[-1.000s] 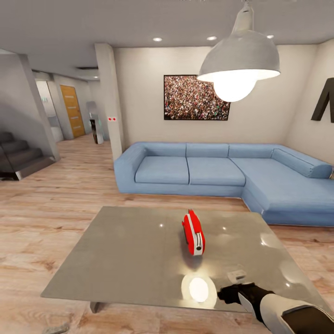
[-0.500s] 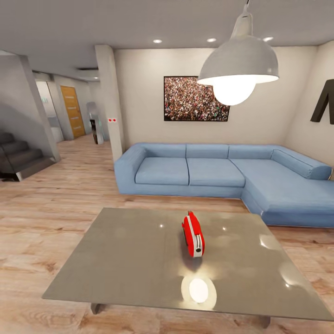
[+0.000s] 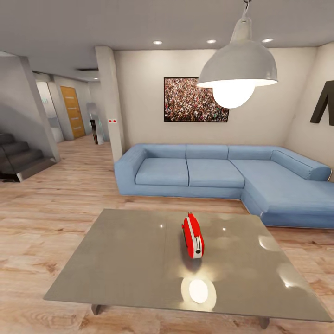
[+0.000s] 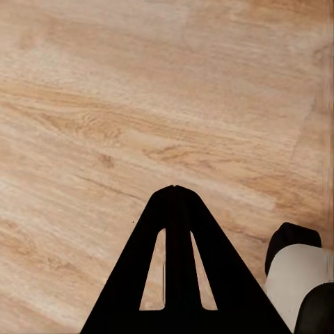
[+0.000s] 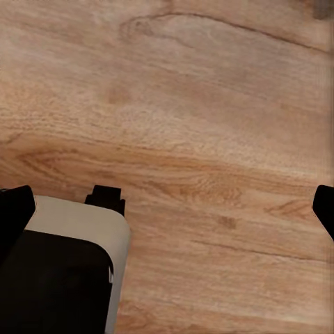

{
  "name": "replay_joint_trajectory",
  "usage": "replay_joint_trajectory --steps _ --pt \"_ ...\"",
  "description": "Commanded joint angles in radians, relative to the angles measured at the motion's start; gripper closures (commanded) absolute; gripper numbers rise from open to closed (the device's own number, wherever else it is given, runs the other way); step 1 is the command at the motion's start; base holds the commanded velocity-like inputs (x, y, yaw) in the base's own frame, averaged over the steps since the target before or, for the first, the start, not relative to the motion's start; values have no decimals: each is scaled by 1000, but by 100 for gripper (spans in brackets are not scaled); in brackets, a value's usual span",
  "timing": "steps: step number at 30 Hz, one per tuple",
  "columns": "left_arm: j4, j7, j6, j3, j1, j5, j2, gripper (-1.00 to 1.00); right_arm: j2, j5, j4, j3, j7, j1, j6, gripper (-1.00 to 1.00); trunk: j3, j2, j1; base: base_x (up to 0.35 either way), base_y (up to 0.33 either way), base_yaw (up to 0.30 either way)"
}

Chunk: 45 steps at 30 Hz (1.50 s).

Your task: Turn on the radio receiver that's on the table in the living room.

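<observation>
Radio [image 3: 193,235] stands on edge mid worktop [image 3: 125,260], long axis pointing away from you, slightly right of centre. Left hand [image 4: 175,191] pinched closed, right hand [image 5: 167,209] spread wide, both over floor [image 4: 139,104]. Which arm nearer: can't tell.

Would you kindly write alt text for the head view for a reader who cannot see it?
A red radio receiver stands on edge on a glossy grey table in a living room. Behind it are a light-blue L-shaped sofa, a framed crowd photo and a grey pendant lamp.

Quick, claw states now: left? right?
Left claw: shut, holding nothing, over the floor.
Right claw: open, holding nothing.
</observation>
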Motion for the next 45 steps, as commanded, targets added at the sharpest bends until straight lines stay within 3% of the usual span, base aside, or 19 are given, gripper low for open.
replay_joint_trajectory --steps 1,7,13,19,25,29,45 --pt "-1 0 -1 0 0 1 -8 100 1 -1 0 0 -1 1 -1 -100 0 0 0 0 0 0" --pt "-2 0 -1 0 1 0 -82 100 10 -8 0 -2 0 2 -2 -100 0 0 0 0 0 0" --pt "-1 -1 2 1 1 2 -127 100 10 -11 0 -3 0 2 -2 -100 0 0 0 0 0 0" --pt "-1 -2 3 2 1 2 -193 100 10 -11 0 -3 0 2 -2 -100 0 0 0 0 0 0" --pt "-1 -2 3 2 1 3 -241 100 10 -11 0 -3 0 2 -2 -100 0 0 0 0 0 0" --pt "-1 -3 3 2 1 3 -255 100 10 -11 0 -3 0 2 -2 -100 0 0 0 0 0 0" --pt "-1 -3 3 2 1 3 -257 100 10 -11 0 -3 0 2 -2 -100 0 0 0 0 0 0"
